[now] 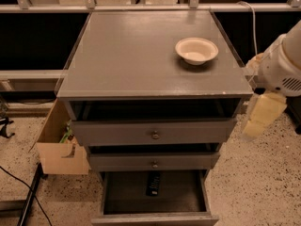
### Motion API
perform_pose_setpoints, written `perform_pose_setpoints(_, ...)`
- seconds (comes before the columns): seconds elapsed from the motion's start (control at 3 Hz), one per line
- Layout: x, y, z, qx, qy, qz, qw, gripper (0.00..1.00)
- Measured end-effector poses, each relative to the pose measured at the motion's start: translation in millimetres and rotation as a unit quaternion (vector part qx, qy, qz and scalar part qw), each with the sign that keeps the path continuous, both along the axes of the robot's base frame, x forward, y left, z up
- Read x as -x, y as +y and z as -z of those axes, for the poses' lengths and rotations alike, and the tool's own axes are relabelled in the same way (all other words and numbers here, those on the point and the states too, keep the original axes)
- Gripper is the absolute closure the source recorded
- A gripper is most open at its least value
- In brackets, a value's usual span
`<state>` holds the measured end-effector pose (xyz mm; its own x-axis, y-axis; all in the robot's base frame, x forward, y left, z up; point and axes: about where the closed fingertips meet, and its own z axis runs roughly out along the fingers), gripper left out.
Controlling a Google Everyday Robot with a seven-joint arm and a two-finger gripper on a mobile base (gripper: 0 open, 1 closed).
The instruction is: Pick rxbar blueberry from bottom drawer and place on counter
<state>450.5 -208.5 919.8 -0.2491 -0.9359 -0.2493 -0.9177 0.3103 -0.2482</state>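
The rxbar blueberry (153,184) is a slim dark bar lying lengthwise at the back middle of the open bottom drawer (155,195), partly under the middle drawer's front. The grey counter (127,55) tops the cabinet. My arm comes in from the right edge, and the cream gripper (261,117) hangs beside the cabinet's right side at top-drawer height, well above and right of the bar and apart from it.
A cream round bowl (196,50) sits on the counter's back right. Two upper drawers with round knobs (154,135) stand slightly ajar. An open cardboard box (60,147) sits on the speckled floor at left, with a black cable near it. A rail runs behind the cabinet.
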Motion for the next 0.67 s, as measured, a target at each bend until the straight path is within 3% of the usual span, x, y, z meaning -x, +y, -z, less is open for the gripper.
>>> perform_pose_setpoints(0.33,3.0,2.0,57.5,0.007,0.027,0.016,0.9995,0.00)
perform_pose_setpoints(0.67,3.0,2.0,56.9,0.007,0.026,0.016,0.9995,0.00)
